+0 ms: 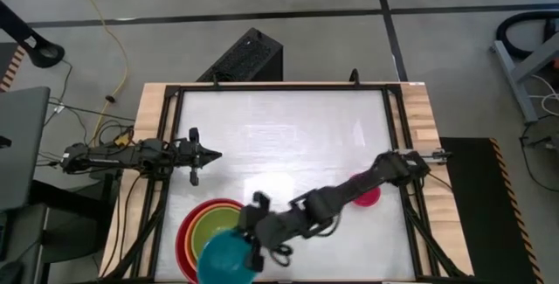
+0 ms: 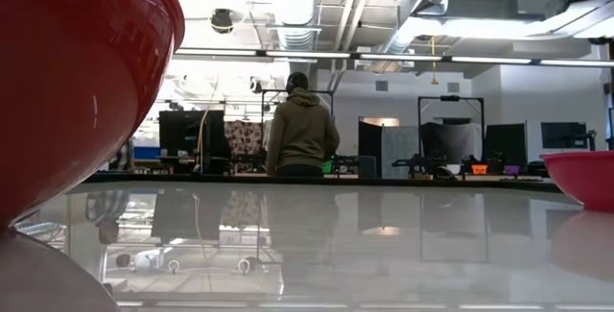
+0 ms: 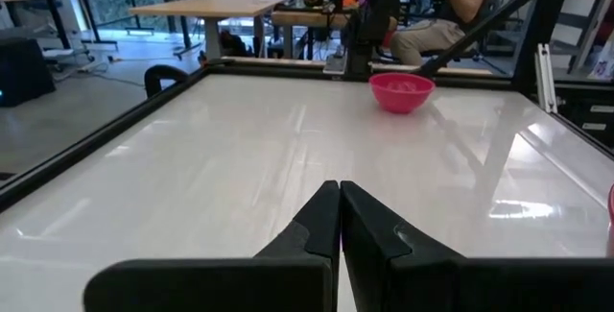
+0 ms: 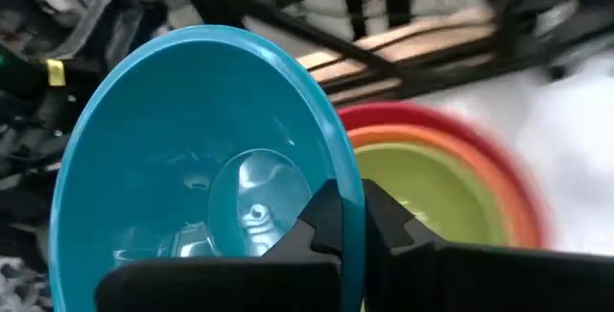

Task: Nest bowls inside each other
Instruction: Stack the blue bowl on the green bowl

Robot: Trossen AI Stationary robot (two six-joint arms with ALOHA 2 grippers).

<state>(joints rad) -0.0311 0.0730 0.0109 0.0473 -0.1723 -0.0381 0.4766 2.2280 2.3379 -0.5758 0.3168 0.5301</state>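
Three bowls sit nested at the table's near left: red (image 1: 182, 238) outermost, then orange (image 1: 197, 224), then lime green (image 1: 217, 225). The teal bowl (image 1: 223, 256) hangs over the stack's near edge, with my right gripper (image 1: 255, 253) shut on it. The pink bowl (image 1: 370, 197) rests on its base at the right, partly under my right arm. My left gripper (image 1: 210, 154) waits shut at the table's left side, above the surface, touching nothing. My right gripper pinches the teal bowl's rim (image 4: 351, 180), one finger (image 4: 324, 214) inside the bowl and one (image 4: 386, 218) outside its wall. The fingers come from the table's right, slanting downward. The bowl is lifted clear and tilted, its hollow turned toward the wrist.
The white tabletop (image 1: 288, 135) lies bare through its middle and far part inside a black frame (image 1: 171, 135). In the low view the red bowl (image 2: 77, 82) fills the left and the pink bowl (image 2: 585, 173) shows at the right. A person (image 2: 300, 130) stands in the room beyond.
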